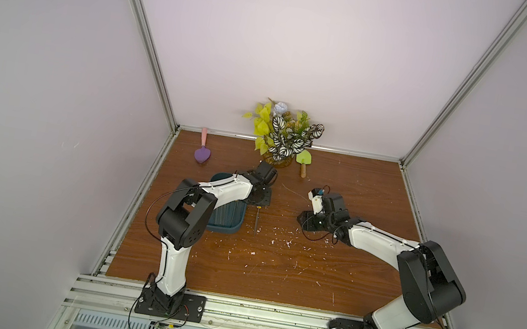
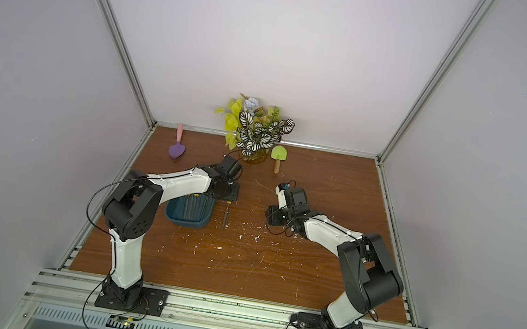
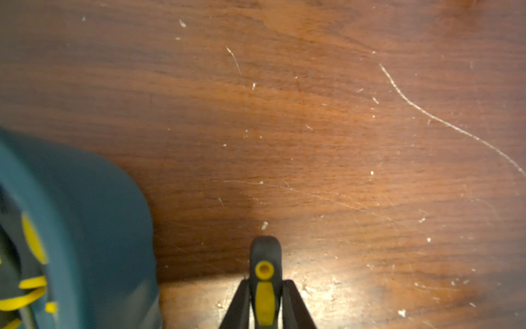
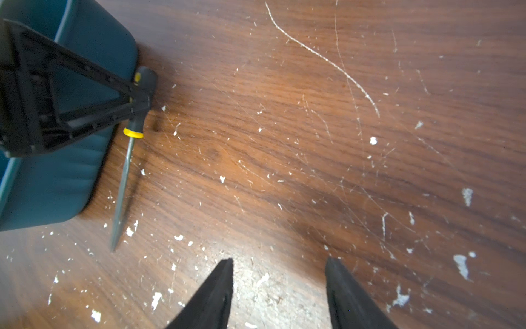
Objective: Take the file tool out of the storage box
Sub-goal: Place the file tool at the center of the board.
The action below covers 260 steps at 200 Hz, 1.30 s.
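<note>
The file tool (image 4: 128,159), a slim grey blade on a black and yellow handle (image 3: 264,256), lies flat on the wooden table just right of the storage box (image 1: 223,229) in both top views. The storage box is a dark teal tub (image 2: 186,222) (image 4: 57,185) partly covered by my left arm. My left gripper (image 3: 264,282) (image 1: 258,204) straddles the file's handle, and a thin gap shows on each side between fingers and handle. My right gripper (image 4: 279,262) (image 1: 301,219) hovers open and empty over the table to the right, well away from the file.
More yellow-handled tools (image 3: 31,242) lie inside the box. At the back stand a potted plant (image 1: 282,139), a purple heart-shaped spatula (image 1: 202,154) and a green scoop (image 1: 304,159). White flecks litter the table's middle (image 1: 278,243).
</note>
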{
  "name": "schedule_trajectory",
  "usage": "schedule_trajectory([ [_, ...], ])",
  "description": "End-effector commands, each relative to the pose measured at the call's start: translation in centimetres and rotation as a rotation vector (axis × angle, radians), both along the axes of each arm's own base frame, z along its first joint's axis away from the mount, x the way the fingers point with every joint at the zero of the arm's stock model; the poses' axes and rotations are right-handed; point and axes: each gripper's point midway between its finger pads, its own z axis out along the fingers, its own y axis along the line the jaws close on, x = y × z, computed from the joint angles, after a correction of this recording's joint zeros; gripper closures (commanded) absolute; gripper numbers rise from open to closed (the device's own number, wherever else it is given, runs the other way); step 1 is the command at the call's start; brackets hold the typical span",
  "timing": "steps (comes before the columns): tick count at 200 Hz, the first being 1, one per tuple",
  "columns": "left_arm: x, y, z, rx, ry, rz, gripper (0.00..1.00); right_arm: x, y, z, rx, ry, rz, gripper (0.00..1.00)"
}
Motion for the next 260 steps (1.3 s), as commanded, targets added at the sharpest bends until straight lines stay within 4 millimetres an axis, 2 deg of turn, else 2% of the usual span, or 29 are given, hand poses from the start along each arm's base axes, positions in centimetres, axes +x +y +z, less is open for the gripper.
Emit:
schedule_trajectory([
  [1, 0.0, 0.0, -0.3, 0.017, -0.009, 0.005, 0.72, 0.2, 0.0, 1.2, 0.010, -0.042, -0.005, 0.43],
  [12, 0.0, 0.0, -0.2, 0.016, -0.012, 0.004, 0.67, 0.2, 0.0, 1.2, 0.011, -0.042, -0.006, 0.43],
  [46, 0.3, -0.2, 1.2, 0.005, -0.040, -0.005, 0.65, 0.4, 0.1, 1.8, 0.015, -0.053, -0.005, 0.42],
  [62, 0.5, -0.5, 3.3, -0.019, -0.078, -0.013, 0.64, 0.5, 0.1, 2.2, 0.016, -0.064, -0.010, 0.42],
  [97, 0.5, -0.4, 9.3, -0.057, -0.171, -0.025, 0.62, 0.6, 0.2, 2.2, 0.019, -0.065, -0.008, 0.43],
  [114, -0.1, 0.6, 11.5, -0.043, -0.215, -0.017, 0.61, 0.6, 0.4, 2.1, 0.024, -0.063, -0.006, 0.43],
  [133, -0.7, 2.6, 12.6, 0.011, -0.252, -0.004, 0.60, 0.5, 0.7, 2.1, 0.031, -0.062, -0.002, 0.43],
  [169, -0.9, 8.2, 10.2, 0.037, -0.180, 0.062, 0.60, 0.4, 1.3, 1.8, 0.028, -0.056, 0.013, 0.43],
  [189, -0.6, 10.2, 9.0, 0.078, -0.155, 0.073, 0.60, 0.5, 1.5, 1.7, 0.025, -0.053, 0.017, 0.43],
  [216, 0.2, 11.1, 7.3, 0.073, -0.106, 0.066, 0.60, 0.7, 1.6, 1.5, 0.020, -0.049, 0.020, 0.43],
  [260, 1.5, 10.4, 4.9, 0.081, -0.051, 0.025, 0.60, 0.9, 1.8, 2.1, 0.024, -0.052, 0.023, 0.43],
])
